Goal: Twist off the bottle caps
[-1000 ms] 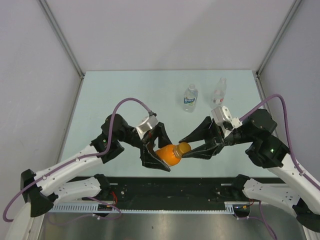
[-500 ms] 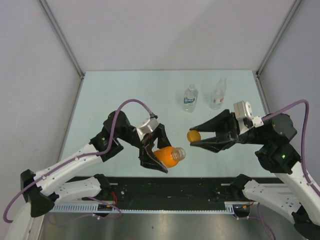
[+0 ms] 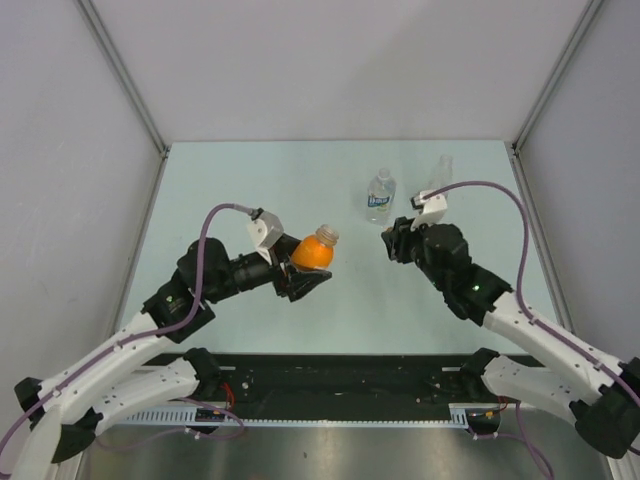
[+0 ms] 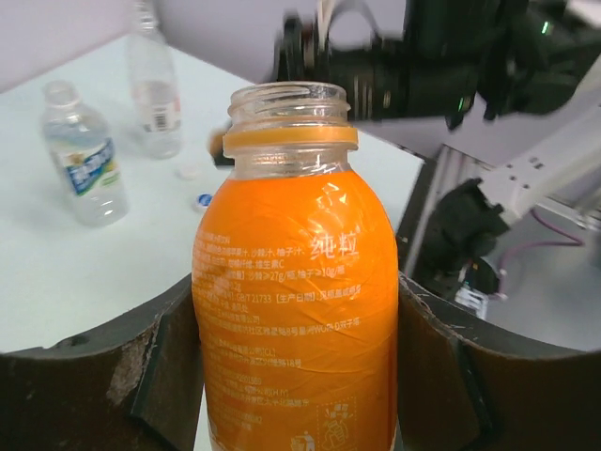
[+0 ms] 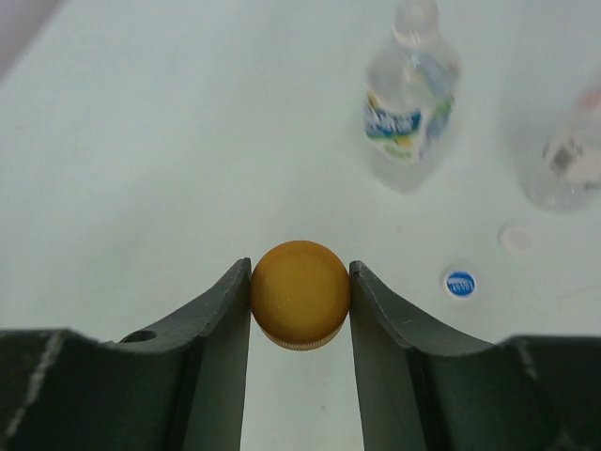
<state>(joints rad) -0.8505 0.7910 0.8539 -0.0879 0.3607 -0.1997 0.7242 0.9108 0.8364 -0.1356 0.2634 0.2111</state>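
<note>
A: Right, left side first. What's the pose?

B: Left arm point(image 3: 150, 330) comes up from the near-left corner, elbow bent, forearm angled toward mid-desk. Left claw point(image 3: 312, 268) is clamped on the orange bottle point(image 3: 312, 252), one finger on each side of the belly. Neck points away and to the right in the overhead view. Mouth is open, only the orange ring is on the neck.

A: Bottle touching the desk point(image 3: 250, 180)?

B: No, it is held above the desk.

A: And the right?

B: Right arm point(image 3: 520, 310) stretches diagonally from the near-right corner, wrist folded toward the centre. Right claw point(image 3: 390, 240) sits just in front of the blue-label bottle point(image 3: 380, 195), apart from it. Its wrist view looks down at the desk: fingers nearly together, pinching the orange cap point(image 5: 300, 293) by its rim.

A: Other items?

B: Blue-label bottle stands at the far middle. Slim bottle point(image 3: 441, 172) stands to its right, partly hidden by the cable. Blue-marked cap point(image 5: 459, 283) and plain whitish cap point(image 5: 515, 238) lie loose on the desk near the two, the whitish one closer to the slim bottle.
</note>
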